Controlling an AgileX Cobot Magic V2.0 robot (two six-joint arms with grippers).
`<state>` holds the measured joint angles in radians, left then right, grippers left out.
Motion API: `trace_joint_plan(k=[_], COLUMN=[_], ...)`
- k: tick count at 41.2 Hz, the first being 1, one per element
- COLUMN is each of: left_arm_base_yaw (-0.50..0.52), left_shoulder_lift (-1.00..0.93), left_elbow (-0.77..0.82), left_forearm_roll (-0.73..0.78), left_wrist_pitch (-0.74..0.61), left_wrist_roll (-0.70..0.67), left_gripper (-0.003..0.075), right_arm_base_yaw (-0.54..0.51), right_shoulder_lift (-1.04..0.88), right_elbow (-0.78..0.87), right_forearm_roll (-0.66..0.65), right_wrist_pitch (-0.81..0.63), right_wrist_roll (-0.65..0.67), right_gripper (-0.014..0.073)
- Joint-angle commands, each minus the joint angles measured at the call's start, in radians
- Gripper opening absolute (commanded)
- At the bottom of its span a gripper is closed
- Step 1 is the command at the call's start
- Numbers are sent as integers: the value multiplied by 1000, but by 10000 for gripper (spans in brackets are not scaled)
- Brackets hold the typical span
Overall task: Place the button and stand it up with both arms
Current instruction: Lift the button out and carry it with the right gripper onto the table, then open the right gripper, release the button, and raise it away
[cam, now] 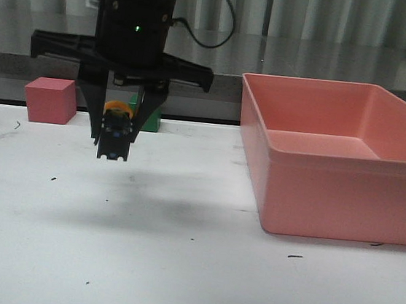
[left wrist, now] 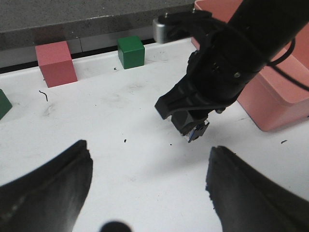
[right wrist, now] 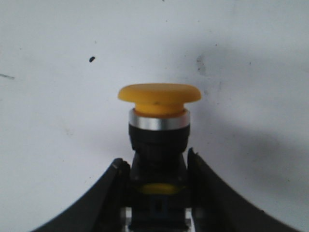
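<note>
- Right wrist view shows the button [right wrist: 159,113] clamped by its black-and-clear base between the two fingers of the right gripper [right wrist: 158,193], with the yellow cap and silver collar ring pointing toward the top of the picture.
- Front view places the same button [cam: 117,124] in the air above the table, left of centre; a soft shadow lies on the surface below it, so it is not touching down.
- From the front, the yellow cap sits high between the fingers and the blocky base hangs lowest, though the button is held on its side.
- The right gripper [cam: 115,138] is closed firmly on the button's base; the left gripper [left wrist: 149,193] is spread wide and holds nothing, looking at the scene from nearby.
- To do this step well, the right arm should probably turn the button upright and lower it until the base meets the table flat, then ease its fingers apart slowly so the button does not tip.
- The left gripper could steady the cap during release, judging by the task's call for both arms.
- Nearby, the pink cube [cam: 50,100] and the green cube [cam: 150,117] sit behind the button, and the pink bin [cam: 344,197] stands well apart on the right.
</note>
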<state>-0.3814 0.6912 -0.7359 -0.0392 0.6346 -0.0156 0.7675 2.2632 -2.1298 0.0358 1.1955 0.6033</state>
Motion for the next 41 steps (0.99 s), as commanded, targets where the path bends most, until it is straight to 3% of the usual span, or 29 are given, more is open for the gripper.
trace_joint_plan(k=[1,19,29,41], left_arm_base_yaw=[-9,-9,-9,-9], left_shoulder_lift=[2,2,2,2], left_elbow=[-34,-34,-34,-34], left_forearm_roll=[-9,-9,-9,-9], left_wrist_pitch=[-64,-64,-64,-64], left_wrist_roll=[1,1,1,1], left_gripper=[494,494,494,494], right_arm_base_yaw=[4,4,4,4], right_shoulder_lift=[-13,84,88,64], right_elbow=[-82,-119,-119,-119], right_forearm_roll=[-16,3,28,38], right_wrist_pitch=[11,-76,-93,-95], right_wrist_roll=[33,138,139,134], right_gripper=[279,283,428,442])
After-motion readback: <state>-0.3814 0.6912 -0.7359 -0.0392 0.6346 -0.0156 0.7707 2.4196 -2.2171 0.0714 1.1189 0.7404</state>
